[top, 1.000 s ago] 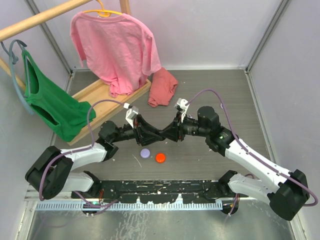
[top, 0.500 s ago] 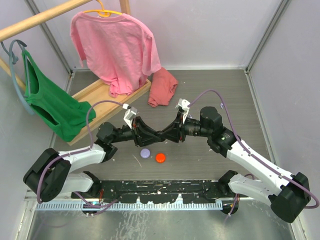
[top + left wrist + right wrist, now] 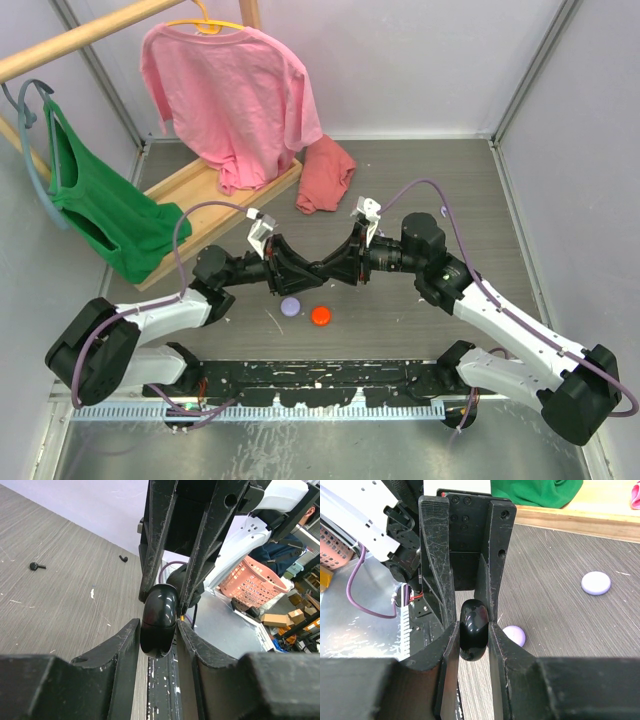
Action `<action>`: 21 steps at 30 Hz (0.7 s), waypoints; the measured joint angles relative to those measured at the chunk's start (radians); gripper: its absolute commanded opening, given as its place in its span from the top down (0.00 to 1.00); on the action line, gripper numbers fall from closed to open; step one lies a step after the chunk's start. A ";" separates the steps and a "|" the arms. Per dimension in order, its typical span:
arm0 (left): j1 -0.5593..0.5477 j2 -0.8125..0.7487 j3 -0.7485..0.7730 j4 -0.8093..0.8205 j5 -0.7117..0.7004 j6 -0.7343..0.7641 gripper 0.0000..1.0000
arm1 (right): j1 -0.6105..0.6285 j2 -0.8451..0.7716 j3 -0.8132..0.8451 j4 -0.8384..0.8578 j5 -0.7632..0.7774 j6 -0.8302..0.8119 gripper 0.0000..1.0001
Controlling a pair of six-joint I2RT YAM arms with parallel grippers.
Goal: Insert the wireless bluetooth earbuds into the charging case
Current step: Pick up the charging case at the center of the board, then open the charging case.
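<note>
The table I work over [image 3: 440, 190] is dark grey with a fine wood grain. A lavender puck [image 3: 291, 307] and an orange-red puck [image 3: 321, 316] lie just beside each other on it. A crumpled red cloth [image 3: 325, 178] and a wooden rack base [image 3: 205, 200] sit farther back. Two tiny black bits [image 3: 36, 566] lie well apart on the bare grain.

left gripper [image 3: 312, 268] and right gripper [image 3: 333, 267] meet tip to tip at mid-frame, both sets of fingers [image 3: 125, 645] clamped on one black case [image 3: 159, 612].
</note>
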 measured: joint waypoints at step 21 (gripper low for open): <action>-0.021 -0.049 -0.021 -0.017 0.011 0.139 1.00 | 0.000 0.000 0.000 0.005 -0.045 -0.021 0.78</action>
